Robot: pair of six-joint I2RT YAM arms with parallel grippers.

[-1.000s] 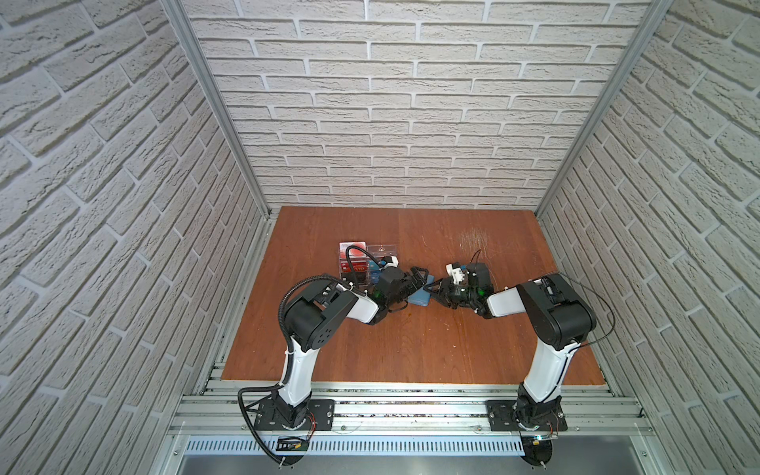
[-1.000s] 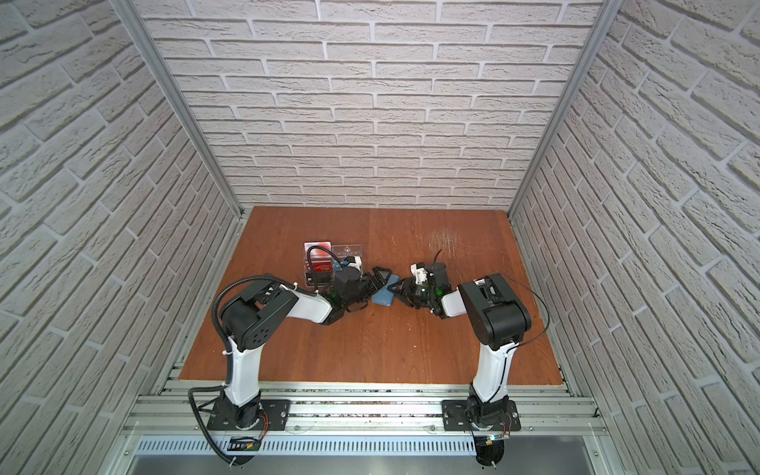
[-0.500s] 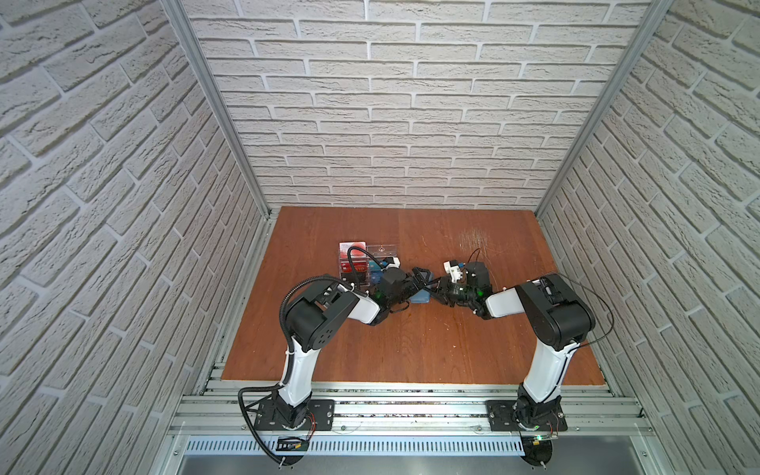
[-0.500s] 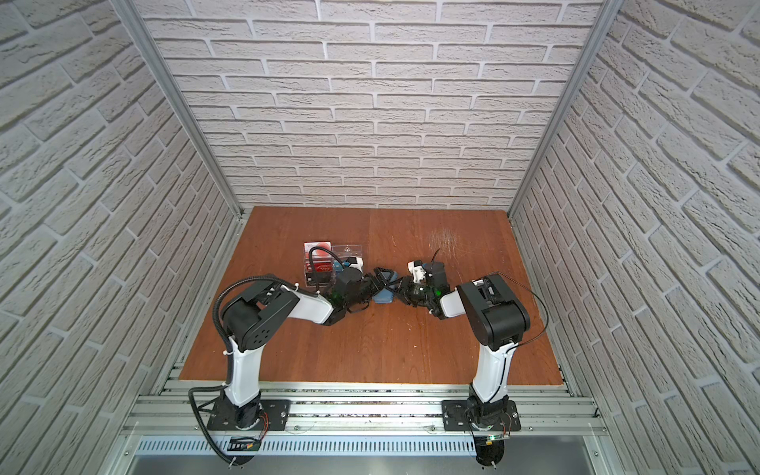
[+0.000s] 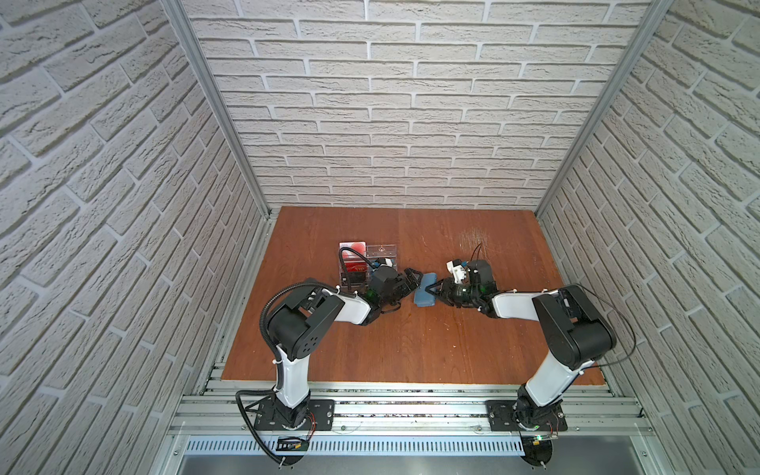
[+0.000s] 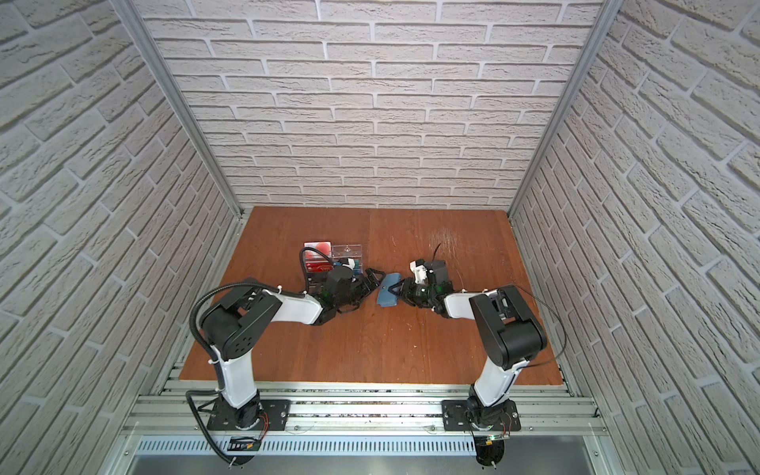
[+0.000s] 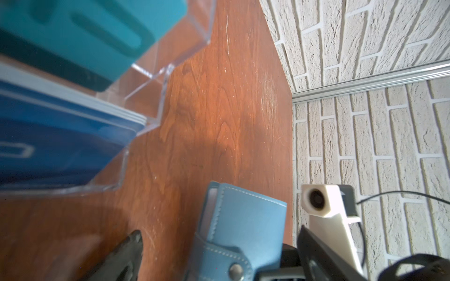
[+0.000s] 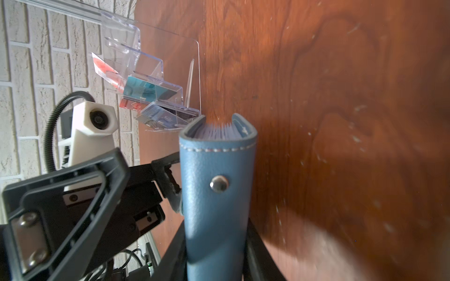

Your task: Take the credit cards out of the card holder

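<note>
Early days, I judge: right gripper [image 5: 432, 291] clamped on the closed slate-blue stitched leather card holder [image 8: 216, 194], held on edge mid brown wooden tabletop [image 5: 411, 341]; left gripper [image 5: 412, 279] spread wide beside it; no credit cards out yet.

Clear rack [image 5: 382, 249] beside left pincer [image 5: 413, 278] blocks far-left; table [image 5: 411, 341] front & right open

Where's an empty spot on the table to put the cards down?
The front of the table, along the near edge, is bare. So is the back strip between rack and wall, and the back right corner. Crowded: the middle, where left gripper and right gripper meet at the card holder beside the rack.
</note>
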